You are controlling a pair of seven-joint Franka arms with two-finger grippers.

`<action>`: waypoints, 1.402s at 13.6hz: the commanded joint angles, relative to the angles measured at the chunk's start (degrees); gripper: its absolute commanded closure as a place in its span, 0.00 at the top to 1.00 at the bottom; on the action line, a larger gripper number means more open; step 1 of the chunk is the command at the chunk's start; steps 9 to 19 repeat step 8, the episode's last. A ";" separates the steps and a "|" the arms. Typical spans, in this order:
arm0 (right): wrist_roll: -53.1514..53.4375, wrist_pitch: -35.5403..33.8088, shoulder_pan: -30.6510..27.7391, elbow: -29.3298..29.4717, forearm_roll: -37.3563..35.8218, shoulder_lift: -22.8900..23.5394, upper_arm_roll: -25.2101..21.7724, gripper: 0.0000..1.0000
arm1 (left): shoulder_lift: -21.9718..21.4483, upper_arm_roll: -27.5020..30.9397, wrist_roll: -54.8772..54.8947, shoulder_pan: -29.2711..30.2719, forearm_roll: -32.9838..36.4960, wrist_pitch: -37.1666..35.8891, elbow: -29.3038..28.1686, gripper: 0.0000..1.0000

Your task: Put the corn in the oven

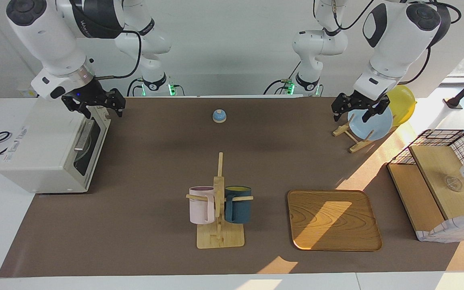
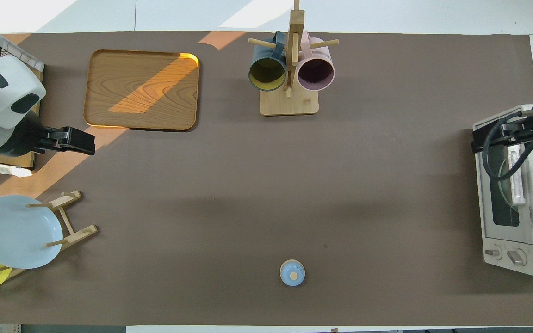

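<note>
Boxy off-white oven (image 1: pixel 50 151) with dark glass door, right gripper (image 1: pixel 94 105) above it, fingers spread, left gripper (image 1: pixel 357 108) empty-fingered, open.

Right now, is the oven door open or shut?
Shut. The toaster oven's dark glass door sits flat against its front, with the metal bar handle up near the top edge. No corn is visible anywhere.
</note>
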 commanded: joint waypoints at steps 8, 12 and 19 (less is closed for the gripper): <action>0.15 -0.24 -0.11 0.30 0.54 -0.23 -2.85 1.00 | -0.80 -0.40 0.55 0.77 -0.82 0.63 -0.47 1.00; 0.15 -0.24 -0.11 0.30 0.54 -0.23 -2.85 1.00 | -0.80 -0.40 0.55 0.77 -0.82 0.63 -0.47 1.00; 0.15 -0.24 -0.11 0.30 0.54 -0.23 -2.85 1.00 | -0.80 -0.40 0.55 0.77 -0.82 0.63 -0.47 1.00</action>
